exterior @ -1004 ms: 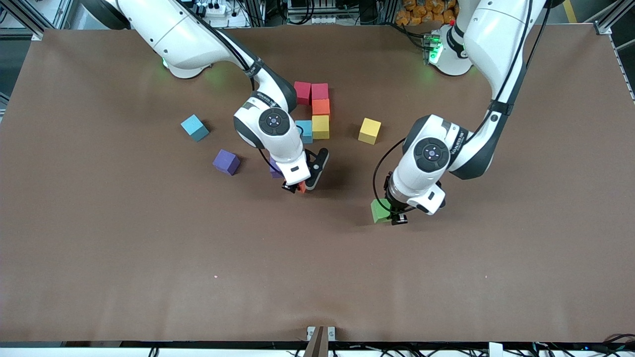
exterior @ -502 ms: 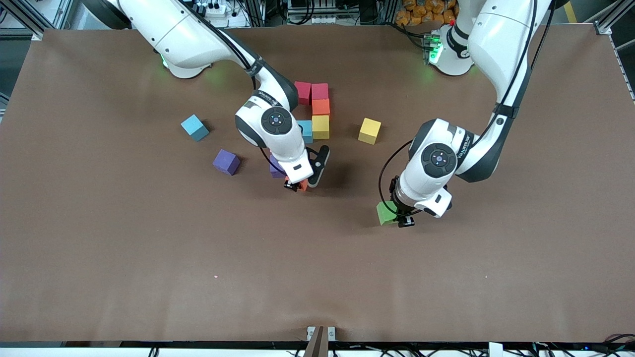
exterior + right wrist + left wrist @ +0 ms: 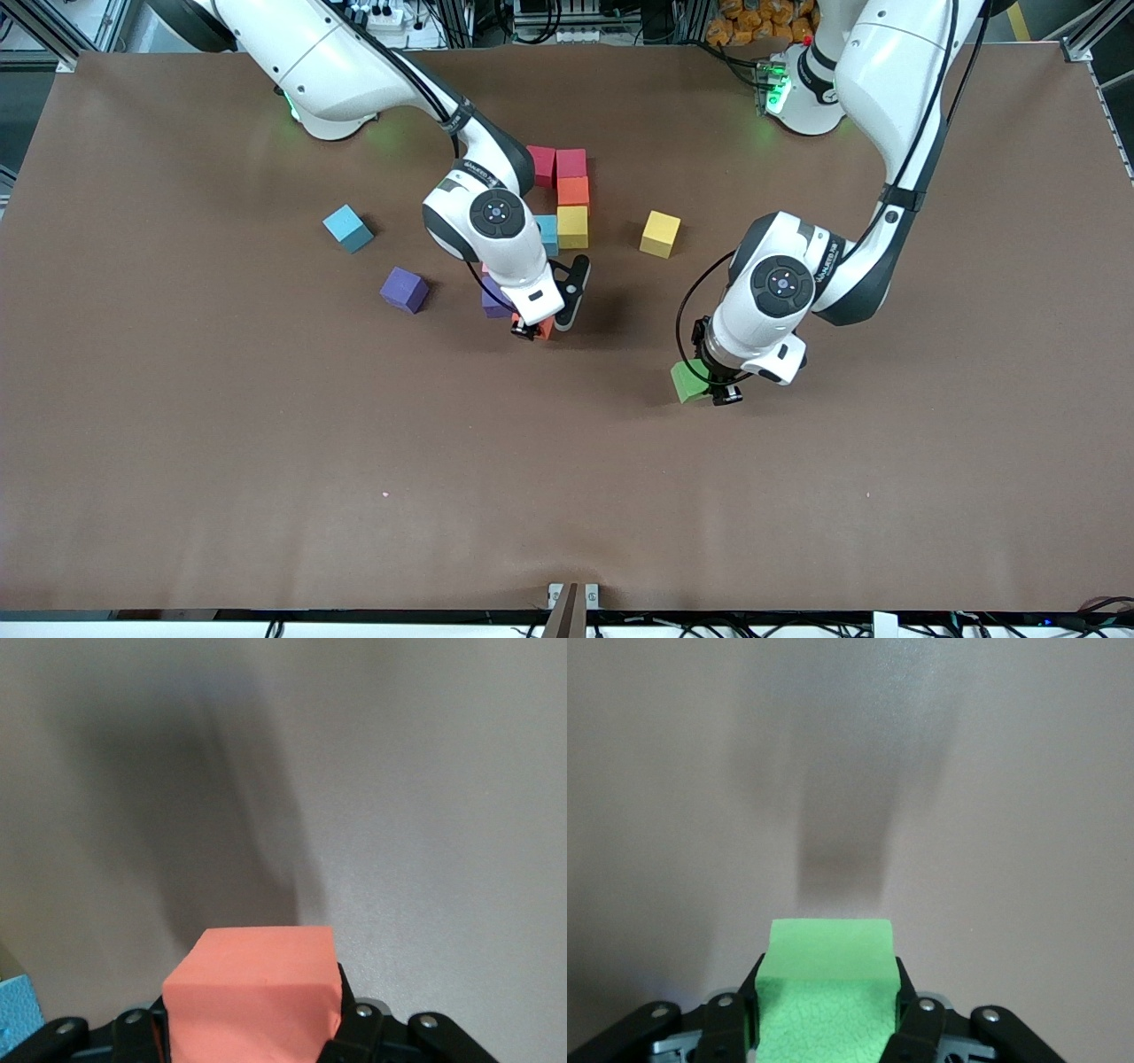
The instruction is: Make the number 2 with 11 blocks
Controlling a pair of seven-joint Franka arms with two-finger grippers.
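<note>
My right gripper [image 3: 532,330] is shut on an orange block [image 3: 543,328], which fills its jaws in the right wrist view [image 3: 252,992]. It hangs over bare table just beside a purple block [image 3: 493,299] that my arm half hides. The started number 2 is a touching cluster: red [image 3: 540,165], pink [image 3: 571,164], orange [image 3: 573,190], yellow [image 3: 572,227] and light blue [image 3: 548,235] blocks. My left gripper [image 3: 709,388] is shut on a green block [image 3: 686,381], seen between its fingers [image 3: 827,988] over bare table toward the left arm's end.
Loose blocks lie around the cluster: a yellow one [image 3: 660,234] toward the left arm's end, and a purple one [image 3: 404,290] and a light blue one [image 3: 347,229] toward the right arm's end. A light blue corner [image 3: 16,1017] shows in the right wrist view.
Both arms shifted only slightly with their blocks held: the left one a little toward its own end of the table, the right one a little toward the cluster.
</note>
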